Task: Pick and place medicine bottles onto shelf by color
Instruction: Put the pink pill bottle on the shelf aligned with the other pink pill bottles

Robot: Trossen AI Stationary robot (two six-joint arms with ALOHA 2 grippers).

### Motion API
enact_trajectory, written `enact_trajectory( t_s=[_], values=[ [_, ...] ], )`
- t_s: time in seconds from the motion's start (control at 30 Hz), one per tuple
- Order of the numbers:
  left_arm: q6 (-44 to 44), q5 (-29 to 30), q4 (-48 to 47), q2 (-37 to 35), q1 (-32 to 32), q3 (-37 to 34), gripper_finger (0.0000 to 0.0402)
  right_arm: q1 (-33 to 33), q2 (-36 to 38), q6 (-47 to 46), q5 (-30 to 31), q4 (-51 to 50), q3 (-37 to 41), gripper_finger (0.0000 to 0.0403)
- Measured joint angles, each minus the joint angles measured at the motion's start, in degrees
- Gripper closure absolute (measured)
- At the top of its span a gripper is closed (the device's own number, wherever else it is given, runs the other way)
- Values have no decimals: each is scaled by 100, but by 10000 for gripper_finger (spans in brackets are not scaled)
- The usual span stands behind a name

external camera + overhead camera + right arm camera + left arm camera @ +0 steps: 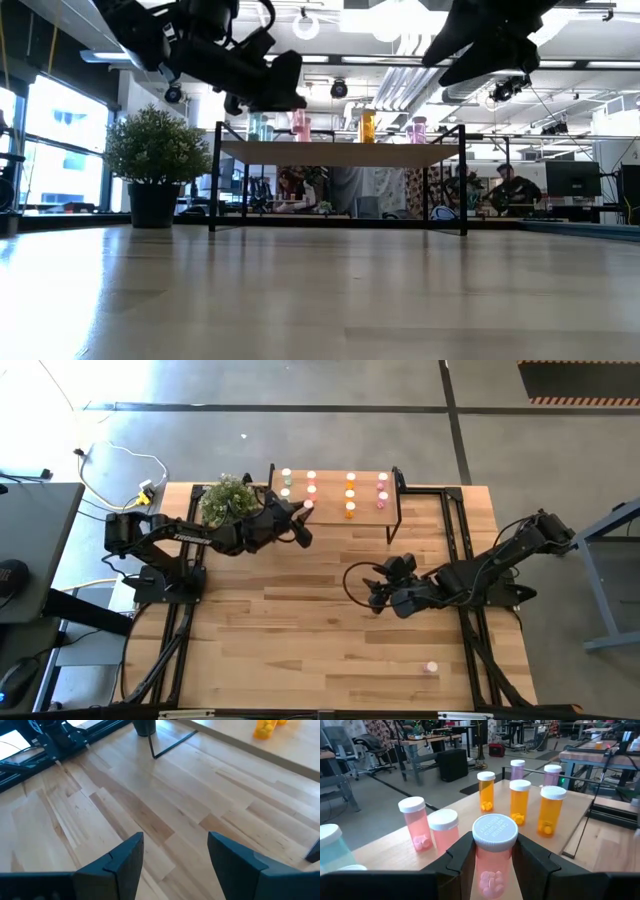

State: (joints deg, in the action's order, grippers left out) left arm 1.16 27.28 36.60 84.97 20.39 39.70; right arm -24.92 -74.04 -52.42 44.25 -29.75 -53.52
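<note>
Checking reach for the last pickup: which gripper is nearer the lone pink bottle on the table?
Right. The right gripper hangs open over mid-table, up and left of the pink bottle in the high view. The left gripper is far off at the shelf, shut on another pink bottle.

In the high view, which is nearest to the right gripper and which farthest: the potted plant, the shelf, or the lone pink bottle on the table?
From the right gripper:
1. Shelf, at the far edge.
2. Lone pink bottle, on the table's near-right part.
3. Potted plant, far left, beside the left gripper.
</note>
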Motion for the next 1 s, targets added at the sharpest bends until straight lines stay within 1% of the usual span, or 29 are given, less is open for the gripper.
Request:
enact_trajectory(
  t_s=[0.2, 0.27, 0.4, 0.63, 0.77, 0.9, 1.0],
  values=[
    [21, 63, 2, 0, -149, 2, 293, 19, 0, 0, -12, 2, 0, 192],
    [17, 314, 2, 0, -269, 2, 293, 19, 0, 0, -43, 2, 0, 192],
    [16, 1036, 4, 0, -536, 2, 293, 19, 0, 1, -118, 0, 0, 192],
    [375, 1799, 7, 2, -893, 2, 293, 19, 0, 150, -129, 6, 0, 192],
    [715, 1898, 89, 40, -888, 3, 293, 19, 0, 240, -202, 6, 0, 192],
    [723, 2107, 364, 270, -894, 29, 293, 19, 0, 273, -268, 4, 0, 192],
    [646, 2230, 340, 520, -894, 210, 293, 19, 0, 343, -274, 16, 2, 192]
  ],
)
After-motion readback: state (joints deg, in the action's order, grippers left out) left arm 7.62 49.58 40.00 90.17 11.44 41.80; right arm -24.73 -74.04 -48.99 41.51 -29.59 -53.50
